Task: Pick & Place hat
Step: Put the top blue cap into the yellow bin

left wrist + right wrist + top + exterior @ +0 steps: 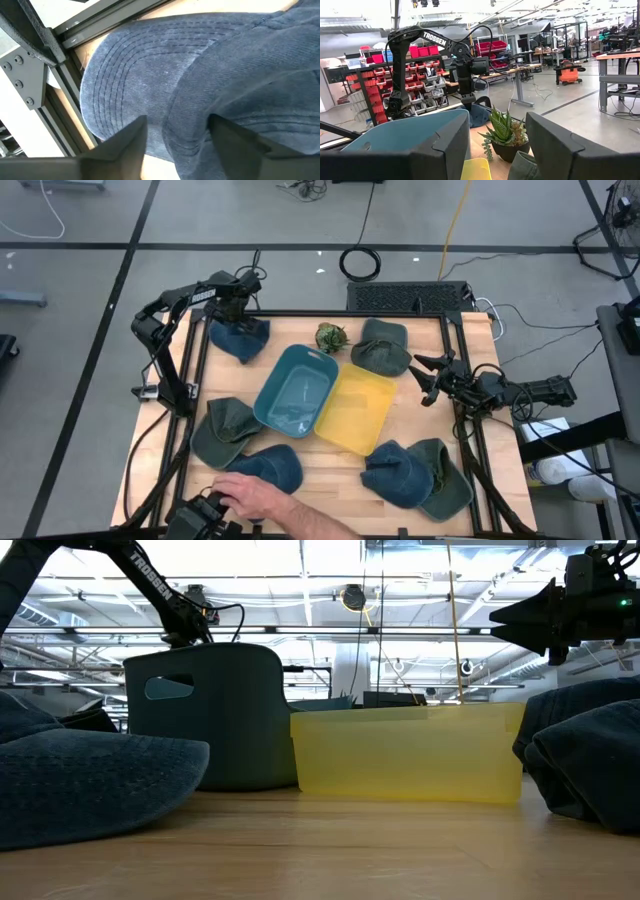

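Several denim hats lie on the wooden table. My left gripper [238, 308] is open at the far left corner, pointing down over a blue hat [240, 338]. In the left wrist view its fingers stand on either side of a raised fold of this hat's crown [190, 100], beside the stitched brim [125, 65]. My right gripper [425, 375] is open and empty above the table's right side, near a green hat [380, 350]; it hangs high in the low view [500, 615]. My left gripper comes at the blue hat from above with its open fingers [125, 145] astride a fold of the crown [185, 130]. The hat lies flat on the table. Whether the fingers touch the cloth, I cannot tell.
A teal bin [295, 390] and a yellow bin [355, 412] sit mid-table, with a small potted plant [330, 337] behind them. More hats lie near left [225, 430], [270, 468] and near right [400, 472], [448, 480]. A person's hand [250, 495] rests at the near edge.
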